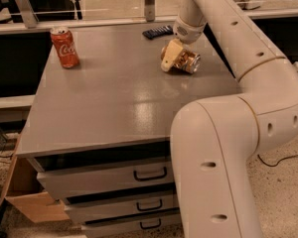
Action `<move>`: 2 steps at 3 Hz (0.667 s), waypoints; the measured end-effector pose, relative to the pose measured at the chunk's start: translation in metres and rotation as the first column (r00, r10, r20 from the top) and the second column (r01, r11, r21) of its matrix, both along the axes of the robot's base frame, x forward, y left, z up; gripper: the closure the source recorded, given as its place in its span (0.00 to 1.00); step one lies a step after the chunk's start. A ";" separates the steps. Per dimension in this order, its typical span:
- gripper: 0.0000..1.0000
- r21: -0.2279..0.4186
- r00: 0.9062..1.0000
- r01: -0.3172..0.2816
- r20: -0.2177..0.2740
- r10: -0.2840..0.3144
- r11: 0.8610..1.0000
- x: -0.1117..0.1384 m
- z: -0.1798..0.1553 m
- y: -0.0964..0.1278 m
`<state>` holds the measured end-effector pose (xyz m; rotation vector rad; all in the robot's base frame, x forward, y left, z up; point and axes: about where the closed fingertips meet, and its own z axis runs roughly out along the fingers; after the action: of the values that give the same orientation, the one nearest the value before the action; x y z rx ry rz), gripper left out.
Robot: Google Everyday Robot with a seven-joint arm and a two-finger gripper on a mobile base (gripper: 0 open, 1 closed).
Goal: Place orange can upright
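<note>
The orange can (187,62) lies on its side on the grey table (114,98), at the back right, its silver end facing right. My gripper (170,58) reaches down from the white arm and sits at the can's left end, not yet closed on it. A red cola can (64,47) stands upright at the back left of the table.
A dark flat device (157,31) lies at the table's far edge behind the gripper. My white arm (228,133) fills the right side of the view. Drawers (139,175) sit under the table front. A cardboard box (27,197) stands on the floor at the left.
</note>
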<state>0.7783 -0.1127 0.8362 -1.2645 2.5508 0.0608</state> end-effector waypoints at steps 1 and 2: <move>0.41 -0.006 1.000 0.008 0.008 -0.008 1.000 0.001 0.007 0.003; 0.65 0.001 0.998 -0.026 0.060 0.026 1.000 -0.001 0.035 0.012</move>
<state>0.7770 -0.1005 0.8708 -1.2797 2.4831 0.0303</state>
